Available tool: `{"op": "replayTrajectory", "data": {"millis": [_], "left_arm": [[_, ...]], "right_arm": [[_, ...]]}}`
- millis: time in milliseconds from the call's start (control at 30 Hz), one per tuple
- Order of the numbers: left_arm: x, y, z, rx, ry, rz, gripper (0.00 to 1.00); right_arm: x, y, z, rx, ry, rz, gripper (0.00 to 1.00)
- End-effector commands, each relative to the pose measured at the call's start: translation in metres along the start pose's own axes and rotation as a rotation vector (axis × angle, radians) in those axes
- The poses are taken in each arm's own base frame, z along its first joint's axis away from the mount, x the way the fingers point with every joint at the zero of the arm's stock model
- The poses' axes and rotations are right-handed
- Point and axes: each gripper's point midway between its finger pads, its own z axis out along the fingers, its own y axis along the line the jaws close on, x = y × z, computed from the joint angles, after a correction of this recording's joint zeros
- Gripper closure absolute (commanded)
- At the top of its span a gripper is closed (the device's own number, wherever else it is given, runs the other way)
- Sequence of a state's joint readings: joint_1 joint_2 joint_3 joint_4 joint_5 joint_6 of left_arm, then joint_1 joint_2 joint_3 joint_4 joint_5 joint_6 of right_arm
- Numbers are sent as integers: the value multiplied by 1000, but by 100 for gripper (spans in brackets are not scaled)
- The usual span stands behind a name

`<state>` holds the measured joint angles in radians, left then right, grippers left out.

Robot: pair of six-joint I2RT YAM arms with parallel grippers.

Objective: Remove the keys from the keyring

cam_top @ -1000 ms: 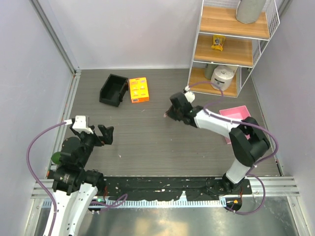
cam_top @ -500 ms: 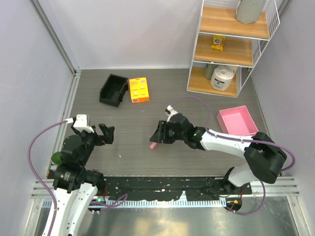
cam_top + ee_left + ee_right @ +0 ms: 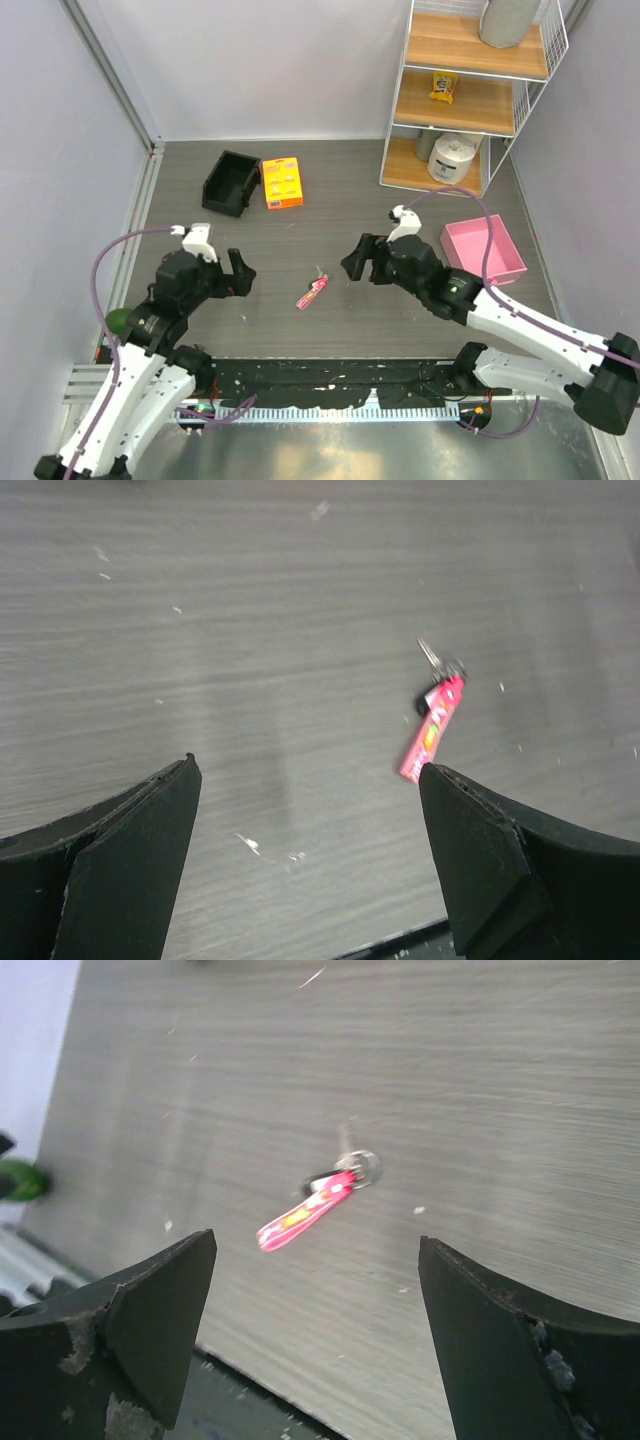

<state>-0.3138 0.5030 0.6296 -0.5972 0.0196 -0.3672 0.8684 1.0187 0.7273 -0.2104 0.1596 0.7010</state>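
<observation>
The keyring (image 3: 313, 292), a small pink-red strap with a metal ring, lies flat on the grey table between the two arms. The left wrist view shows the strap (image 3: 432, 730) with a thin silvery key (image 3: 430, 653) pointing away from its ring end. Seen from the right wrist, the keyring (image 3: 300, 1212) has a black-headed key (image 3: 320, 1177) at its ring. My left gripper (image 3: 238, 273) (image 3: 308, 770) is open, left of the keyring. My right gripper (image 3: 357, 262) (image 3: 318, 1240) is open, right of it, and holds nothing.
A black bin (image 3: 230, 182) and an orange box (image 3: 282, 182) stand at the back left. A pink tray (image 3: 485, 247) sits at the right, beside a wire shelf unit (image 3: 470, 90) holding a white appliance (image 3: 455, 157).
The right gripper carried the keyring toward the near edge, opened and left it on the table, then drew back to the right. The left arm moved forward toward the keyring.
</observation>
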Motion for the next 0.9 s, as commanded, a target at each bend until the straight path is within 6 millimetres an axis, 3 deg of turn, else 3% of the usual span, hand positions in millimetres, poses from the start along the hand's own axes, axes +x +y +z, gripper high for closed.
{"op": "replayTrajectory", "data": {"millis": [0,100,167,267,500,567,633,867], "left_arm": [[13,-34,7,85,97,-38,3],[18,-58,26,116,111,1,9],[23,-82,38,160,144,64,16],[26,-102,60,156,199,132,25],[32,-128,111,124,296,160,36],[33,-137,122,124,336,158,48],[34,-152,132,149,384,135,54],[64,-167,163,73,542,125,48]], "right_arm": [[-35,-53,-25,269,-168,-34,11],[-46,-74,-37,365,-218,-31,12],[-50,-81,-44,396,-242,-30,12],[-52,-88,-51,419,-264,-29,12],[-57,-99,-68,433,-338,-7,12],[-60,-102,-73,445,-364,-5,13],[-63,-105,-78,454,-387,-8,13],[-70,-111,-93,459,-441,-14,13]]}}
